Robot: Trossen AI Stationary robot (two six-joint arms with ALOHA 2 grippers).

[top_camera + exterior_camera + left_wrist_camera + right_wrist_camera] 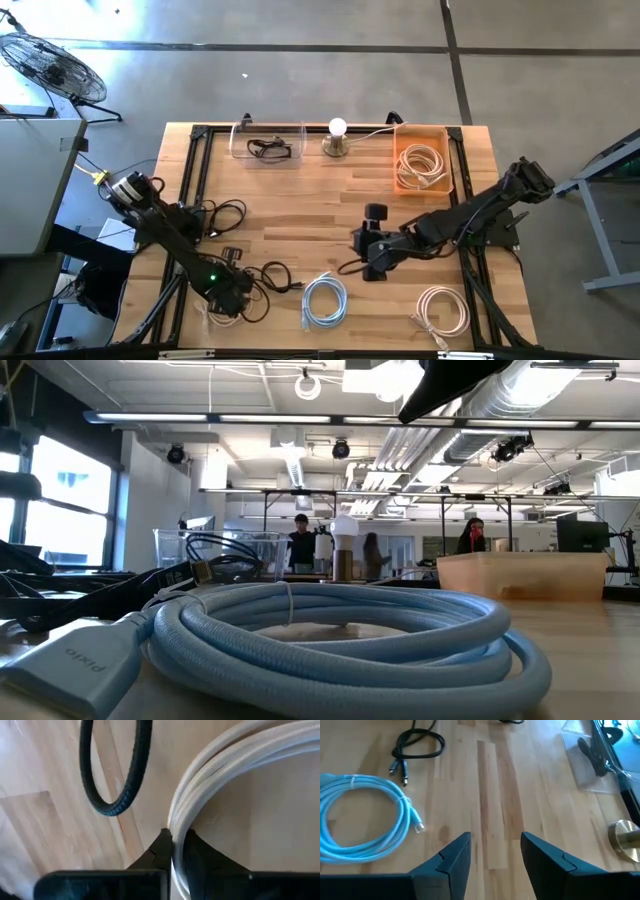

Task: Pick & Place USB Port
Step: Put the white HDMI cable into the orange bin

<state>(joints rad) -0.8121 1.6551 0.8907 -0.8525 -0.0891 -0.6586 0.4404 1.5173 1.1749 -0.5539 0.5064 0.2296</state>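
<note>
White cable (210, 785) is pinched between the fingers of the left gripper (172, 847), low at the near left of the tabletop (300, 215) (a black cable (112, 775) lies just beside). The right gripper (495, 852) is held open above bare wood, the blue cable (360, 817) nearby.

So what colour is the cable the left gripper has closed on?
White: the left gripper is pinching a coiled white cable, clearest in the left wrist view.
</note>
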